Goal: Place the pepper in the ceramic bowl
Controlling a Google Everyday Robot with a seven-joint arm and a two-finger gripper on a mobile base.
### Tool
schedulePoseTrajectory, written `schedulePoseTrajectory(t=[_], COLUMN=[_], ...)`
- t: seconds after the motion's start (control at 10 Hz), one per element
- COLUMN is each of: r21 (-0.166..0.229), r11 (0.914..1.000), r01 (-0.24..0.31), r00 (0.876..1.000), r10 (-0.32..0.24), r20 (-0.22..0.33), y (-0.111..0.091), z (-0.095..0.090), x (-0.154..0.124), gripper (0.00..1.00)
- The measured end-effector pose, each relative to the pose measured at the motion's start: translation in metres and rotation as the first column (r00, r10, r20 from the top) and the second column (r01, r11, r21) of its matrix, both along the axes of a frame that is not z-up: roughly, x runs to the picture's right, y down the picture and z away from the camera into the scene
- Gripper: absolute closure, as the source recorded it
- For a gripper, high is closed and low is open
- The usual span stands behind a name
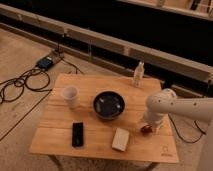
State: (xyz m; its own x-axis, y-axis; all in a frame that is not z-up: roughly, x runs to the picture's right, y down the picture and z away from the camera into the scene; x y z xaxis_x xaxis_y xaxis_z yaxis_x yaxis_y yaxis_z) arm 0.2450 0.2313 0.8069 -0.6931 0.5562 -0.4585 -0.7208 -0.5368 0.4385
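Observation:
The pepper (145,130) is a small red-brown thing lying on the wooden table (90,150), right of the bowl and near the right edge. My gripper (149,124) hangs from the white arm (175,106) and sits right on top of the pepper, hiding part of it. The ceramic bowl (108,105) is round and dark with a bluish glossy inside. It stands at the table's middle, about a hand's width left of the gripper, with nothing in it.
A white cup (70,96) stands left of the bowl. A black phone-like slab (77,134) and a pale cream block (120,139) lie near the front edge. A small bottle (138,74) stands at the back right. Cables and a power box (45,62) lie on the floor to the left.

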Motion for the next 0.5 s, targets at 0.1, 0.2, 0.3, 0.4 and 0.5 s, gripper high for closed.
schedulePoseTrajectory(t=[0.1,0.2,0.3,0.4,0.5], r21=[-0.005,-0.007,-0.010,-0.014,-0.019], r11=[0.9999,0.9999,0.9998,0.9998,0.9998], r01=[-0.010,-0.015,-0.015,-0.012,-0.007], r00=[1.000,1.000,1.000,1.000,1.000], r10=[0.010,0.015,0.015,0.012,0.007], r20=[-0.002,-0.001,0.001,-0.005,-0.011], y=[0.005,0.008,0.009,0.010,0.008], z=[0.005,0.010,0.017,0.023,0.025], x=[0.002,0.005,0.008,0.015,0.019], gripper=[0.35,0.35,0.35,0.37,0.42])
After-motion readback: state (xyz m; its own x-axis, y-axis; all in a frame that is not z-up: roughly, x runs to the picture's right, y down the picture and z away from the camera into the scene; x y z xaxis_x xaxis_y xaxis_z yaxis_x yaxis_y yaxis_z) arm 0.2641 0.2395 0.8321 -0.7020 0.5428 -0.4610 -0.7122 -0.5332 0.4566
